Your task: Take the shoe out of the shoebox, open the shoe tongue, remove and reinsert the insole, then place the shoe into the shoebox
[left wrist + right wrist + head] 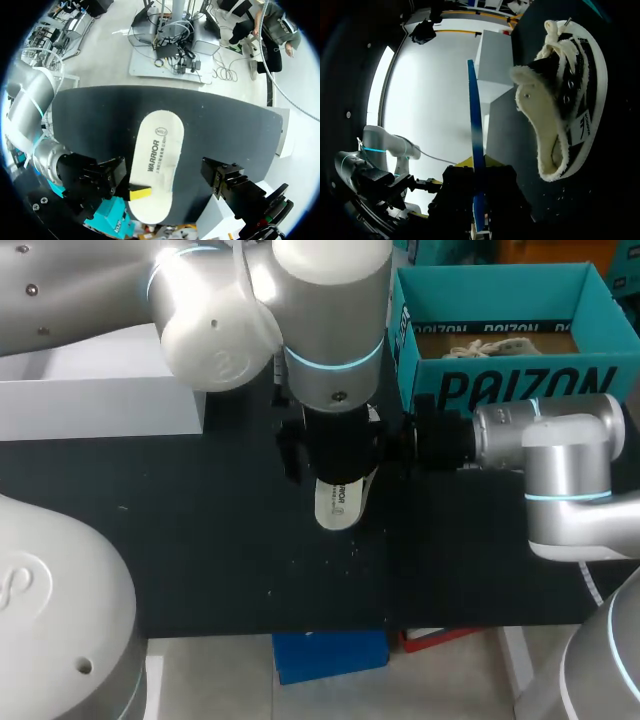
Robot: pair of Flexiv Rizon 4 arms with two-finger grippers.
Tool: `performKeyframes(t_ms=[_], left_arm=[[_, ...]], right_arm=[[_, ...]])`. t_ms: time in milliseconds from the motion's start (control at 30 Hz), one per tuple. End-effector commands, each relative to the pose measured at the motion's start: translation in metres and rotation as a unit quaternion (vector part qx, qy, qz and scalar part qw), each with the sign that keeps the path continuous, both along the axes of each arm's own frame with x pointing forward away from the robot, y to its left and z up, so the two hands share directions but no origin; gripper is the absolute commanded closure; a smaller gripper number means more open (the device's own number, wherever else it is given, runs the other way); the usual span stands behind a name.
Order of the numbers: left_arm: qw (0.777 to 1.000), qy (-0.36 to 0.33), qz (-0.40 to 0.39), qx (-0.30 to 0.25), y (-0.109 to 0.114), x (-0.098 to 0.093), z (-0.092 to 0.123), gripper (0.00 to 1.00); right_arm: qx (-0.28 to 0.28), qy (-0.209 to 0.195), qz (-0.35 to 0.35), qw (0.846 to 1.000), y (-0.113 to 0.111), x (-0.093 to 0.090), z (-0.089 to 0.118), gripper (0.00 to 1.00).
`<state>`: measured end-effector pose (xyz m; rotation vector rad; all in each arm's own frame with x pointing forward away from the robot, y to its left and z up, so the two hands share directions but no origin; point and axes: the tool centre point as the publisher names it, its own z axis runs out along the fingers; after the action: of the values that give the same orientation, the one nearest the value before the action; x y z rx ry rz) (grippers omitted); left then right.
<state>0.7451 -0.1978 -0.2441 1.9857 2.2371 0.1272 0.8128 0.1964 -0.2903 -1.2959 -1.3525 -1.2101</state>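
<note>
insole (155, 155) sat closest, pinched edge-on in the right gripper (477, 182), which was closed down to the insole's thickness w/ a finger on each face. from the left wrist view its white printed side faced the cam, w/ one yellow fingertip (140, 192) pressed on it near one end. it was held above the black bench (200, 530), under the left arm (330, 330), whose wrist hung over the bench's middle. left gripper (335, 450) was just above the insole, but couldn't tell if it was open or closed. shoe (570, 95) lay on the bench beyond the insole, apart from it, fleecy lining and white laces showing. teal shoebox (500, 380) stood open at the bench's far right, behind the right arm (560, 450), w/ the shoe outside it.
</note>
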Motion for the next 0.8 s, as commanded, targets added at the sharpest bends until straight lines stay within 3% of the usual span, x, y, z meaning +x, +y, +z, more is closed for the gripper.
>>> performKeyframes(t_ms=[33,433,500,600,667,800], left_arm=[[1.000,-0.007,0.001,-0.008,0.006,-0.011,-0.004,0.00],[1.000,-0.009,-0.014,-0.021,0.006,-0.019,-0.007,0.00],[0.995,-0.009,-0.034,-0.091,0.011,-0.018,-0.004,0.00],[0.964,-0.012,-0.090,-0.249,0.027,-0.019,-0.002,0.00],[0.953,-0.023,-0.106,-0.285,0.032,-0.021,-0.004,0.00],[0.957,-0.026,-0.115,-0.265,0.034,-0.025,-0.006,0.00]], right_arm=[[-0.001,0.000,-0.002,1.000,0.001,-0.001,0.000,1.00],[-0.001,0.000,-0.002,1.000,0.001,-0.001,0.000,1.00],[-0.001,0.000,-0.002,1.000,0.001,-0.001,0.000,1.00],[-0.001,0.000,-0.002,1.000,0.001,-0.001,0.000,1.00],[-0.001,0.000,-0.002,1.000,0.001,-0.001,0.000,1.00],[-0.001,0.000,-0.002,1.000,0.001,-0.001,0.000,1.00]])
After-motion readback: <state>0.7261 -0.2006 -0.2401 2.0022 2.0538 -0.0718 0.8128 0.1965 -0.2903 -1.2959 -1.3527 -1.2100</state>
